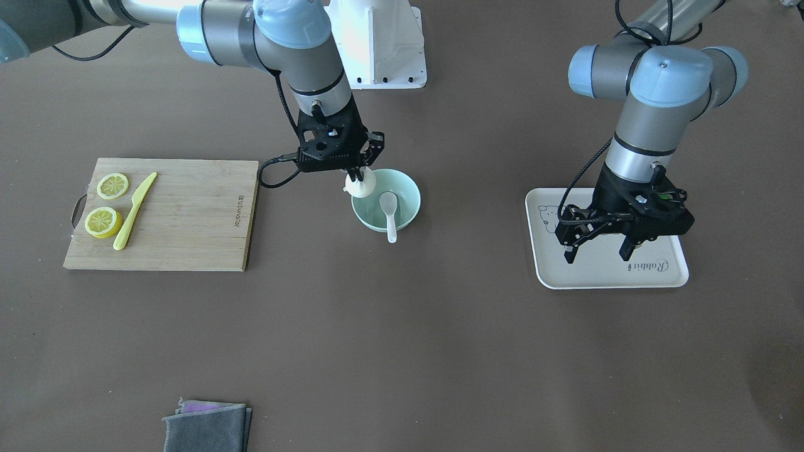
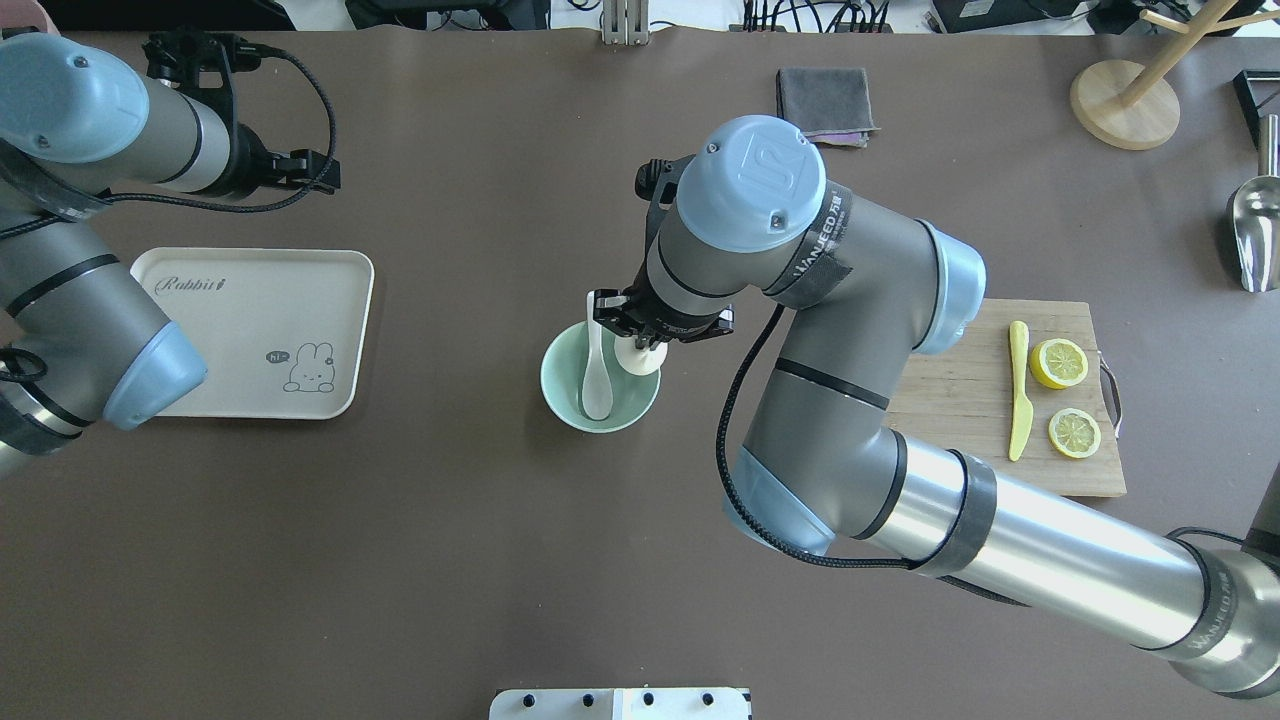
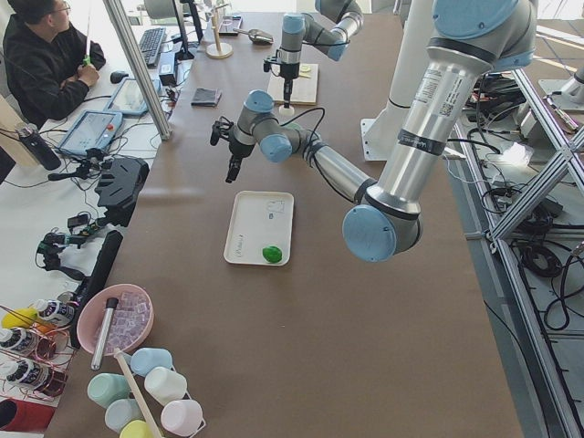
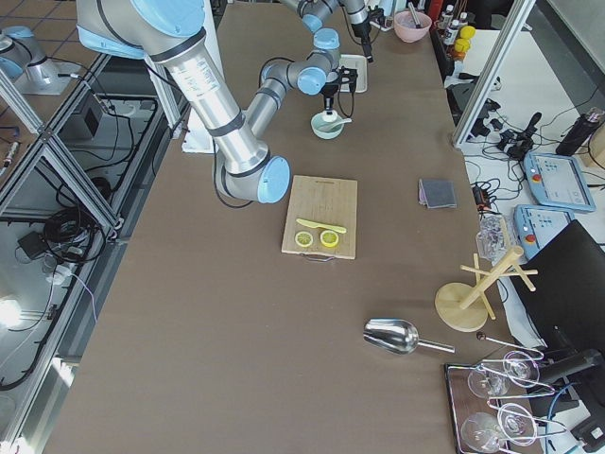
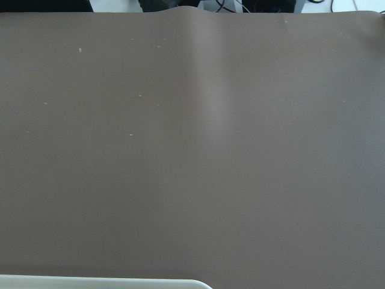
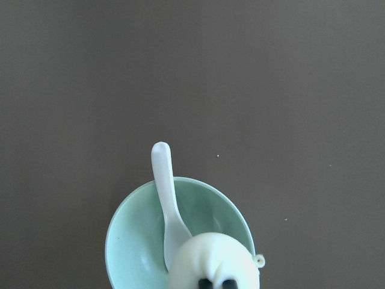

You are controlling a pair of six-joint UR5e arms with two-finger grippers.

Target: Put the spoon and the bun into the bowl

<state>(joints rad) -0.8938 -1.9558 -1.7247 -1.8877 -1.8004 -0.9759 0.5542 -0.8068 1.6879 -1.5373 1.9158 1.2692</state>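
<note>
Right hand (image 1: 357, 174) is pinching the bun (image 1: 363, 185) by its top, fingers pressed in on the pleated knot; in the wrist view the bun (image 6: 213, 262) fills the spot directly under the hand w/ two dark fingertips showing at its lower edge. Bun hangs over the rim of the bowl (image 1: 409, 188), on the bowl's side nearest the cutting board; can't tell if it touches the rim. Spoon (image 1: 389, 210) lies just beyond the hand's fingertips, scoop down inside the bowl, handle leaning on the far rim and sticking out past it over the table (image 1: 402, 351). From overhead the spoon (image 2: 597, 370) sits right beside the bun (image 2: 640, 358), both w/in the bowl (image 2: 565, 395) outline. Left hand (image 1: 598, 250) is well apart from all that, fingers spread wide w/ nothing btw them, hovering above the tray (image 1: 603, 277). Cutting board (image 1: 188, 213) is on the right hand's outer side, away from the left hand, carrying two lemon slices (image 1: 104, 221) and the knife (image 1: 134, 211). Grey cloth (image 1: 207, 428) lies near the table edge opposite the robot, well apart from both hands.
</note>
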